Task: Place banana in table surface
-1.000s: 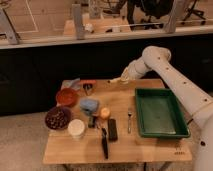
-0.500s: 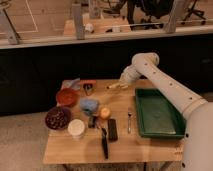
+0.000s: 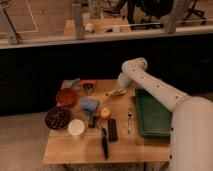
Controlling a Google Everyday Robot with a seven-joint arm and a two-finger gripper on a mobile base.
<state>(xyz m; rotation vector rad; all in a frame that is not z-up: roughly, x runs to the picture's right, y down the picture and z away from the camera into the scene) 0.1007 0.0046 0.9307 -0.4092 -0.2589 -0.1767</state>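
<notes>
The pale yellow banana [image 3: 114, 93] is at the tip of my gripper [image 3: 119, 89], low over the far middle of the light tan table surface [image 3: 75, 147]. The gripper is shut on the banana and reaches down from the white arm that comes in from the right. Whether the banana touches the wood cannot be told.
A green tray [image 3: 152, 119] lies at the right. A fork [image 3: 129, 119], black remote [image 3: 112, 129], knife [image 3: 105, 145], orange fruit [image 3: 105, 113], blue object [image 3: 90, 105], white cup [image 3: 76, 128], dark bowl [image 3: 57, 118] and red bowl [image 3: 66, 96] fill the left and middle.
The gripper has moved down and a little left with the banana, from above the table's far edge to low over its far middle.
</notes>
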